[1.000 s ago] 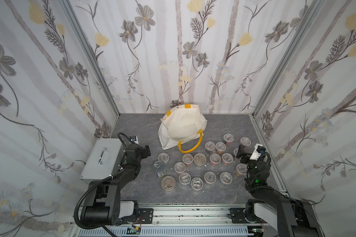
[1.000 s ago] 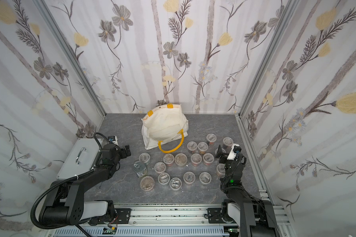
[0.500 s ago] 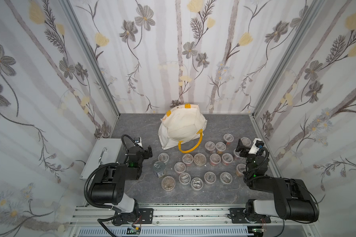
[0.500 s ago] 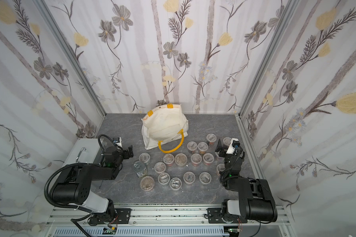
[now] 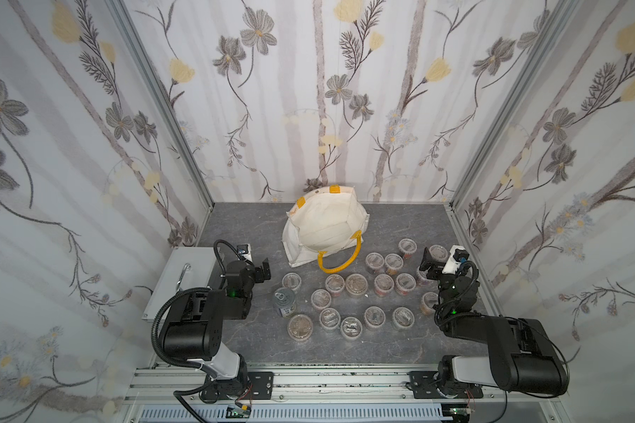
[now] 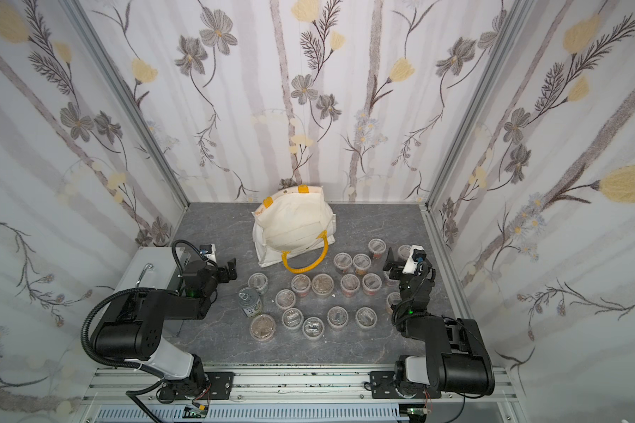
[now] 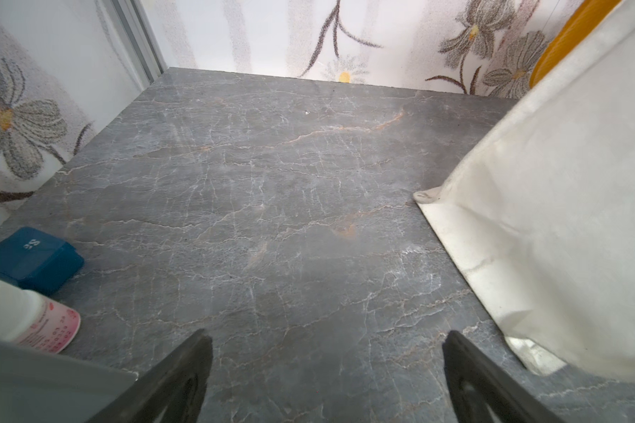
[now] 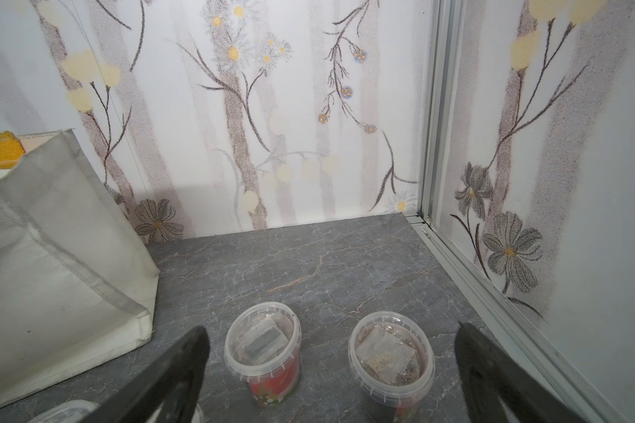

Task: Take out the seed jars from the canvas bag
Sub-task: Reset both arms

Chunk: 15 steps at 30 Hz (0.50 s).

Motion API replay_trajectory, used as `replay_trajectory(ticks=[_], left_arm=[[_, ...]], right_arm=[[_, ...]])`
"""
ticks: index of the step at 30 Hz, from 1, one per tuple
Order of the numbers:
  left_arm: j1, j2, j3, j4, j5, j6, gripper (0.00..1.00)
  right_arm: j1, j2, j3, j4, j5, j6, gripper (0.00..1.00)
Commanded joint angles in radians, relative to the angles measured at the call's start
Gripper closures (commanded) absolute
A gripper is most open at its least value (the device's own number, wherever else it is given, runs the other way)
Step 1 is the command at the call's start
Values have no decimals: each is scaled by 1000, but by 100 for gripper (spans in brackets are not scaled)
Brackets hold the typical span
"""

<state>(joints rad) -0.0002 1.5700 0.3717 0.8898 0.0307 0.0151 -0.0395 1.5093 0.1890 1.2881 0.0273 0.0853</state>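
Bag first: the canvas bag [image 5: 321, 223] stands at the back, mouth gaping upward and tipped towards me. It is ahead and to the right of the left gripper [image 5: 263, 269], which I judge the nearer arm. Inside I see only cream lining. The seed jars [image 5: 356, 284] stand across the tabletop [image 5: 257, 223] in front. Left gripper spread wide, empty. The right gripper [image 8: 330, 335] is equally wide and empty, with two jars just ahead of its jaws.

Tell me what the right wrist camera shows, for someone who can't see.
Two small round clear plastic seed jars stand on the grey marbled tabletop, just ahead of the open black right gripper. The cream-white canvas bag stands nearby.
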Motion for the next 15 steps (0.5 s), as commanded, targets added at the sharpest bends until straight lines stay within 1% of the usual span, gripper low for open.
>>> replay_trajectory(ticks=[1, 15], left_arm=[[2, 2, 12, 36, 15, -4, 0], [2, -1, 13, 33, 11, -4, 0]], right_arm=[[3, 3, 9, 16, -14, -19, 0], [7, 2, 6, 22, -6, -20, 0]])
